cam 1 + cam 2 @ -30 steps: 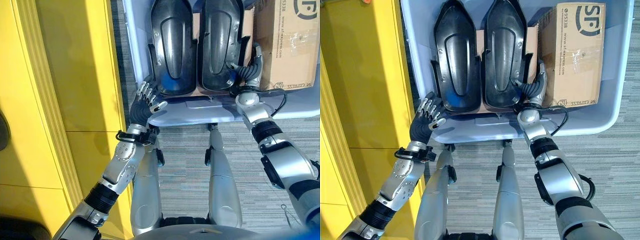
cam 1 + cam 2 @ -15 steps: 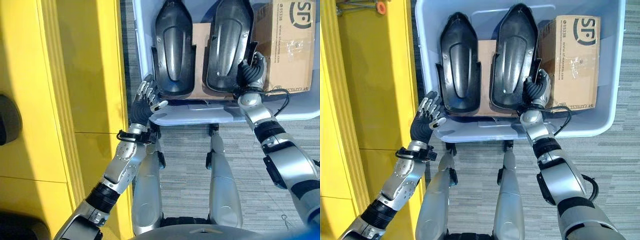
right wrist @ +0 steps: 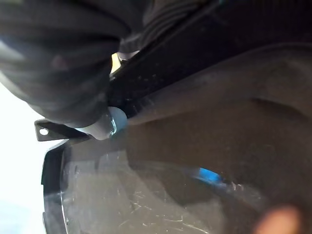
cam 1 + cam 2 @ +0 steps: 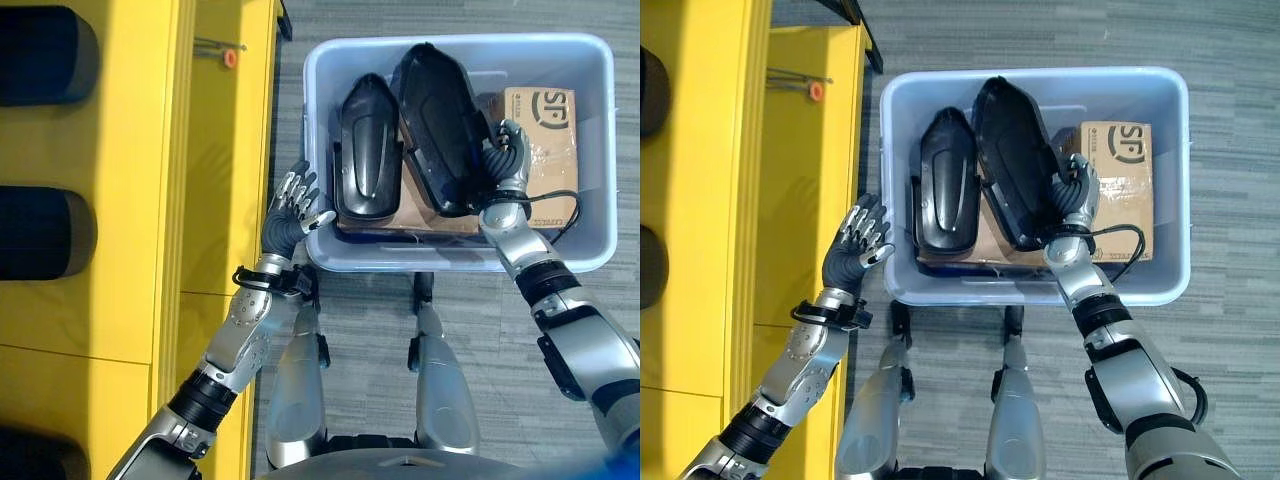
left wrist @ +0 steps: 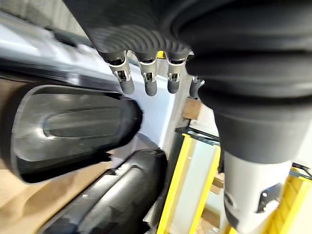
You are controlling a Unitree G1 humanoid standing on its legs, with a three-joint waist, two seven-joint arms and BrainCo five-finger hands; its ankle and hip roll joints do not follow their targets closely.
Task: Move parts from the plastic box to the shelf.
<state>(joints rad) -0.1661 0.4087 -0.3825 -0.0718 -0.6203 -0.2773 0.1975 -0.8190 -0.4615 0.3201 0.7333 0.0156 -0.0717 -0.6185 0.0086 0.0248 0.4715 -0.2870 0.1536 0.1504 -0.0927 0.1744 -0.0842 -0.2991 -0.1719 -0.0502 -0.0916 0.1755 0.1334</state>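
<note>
Right hand (image 4: 1072,192) gripping tilted black part (image 4: 1012,175) in box (image 4: 1170,180) | left hand (image 4: 854,246) open beside box, near yellow shelf (image 4: 810,190)

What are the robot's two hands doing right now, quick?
Left hand: open, fingers spread, holding nothing, beside the plastic box.
Right hand: shut on the edge of the larger black part in the box.

Left hand (image 4: 852,250) raised, fingers spread — right hand (image 4: 1077,195) curled, gripping.
</note>
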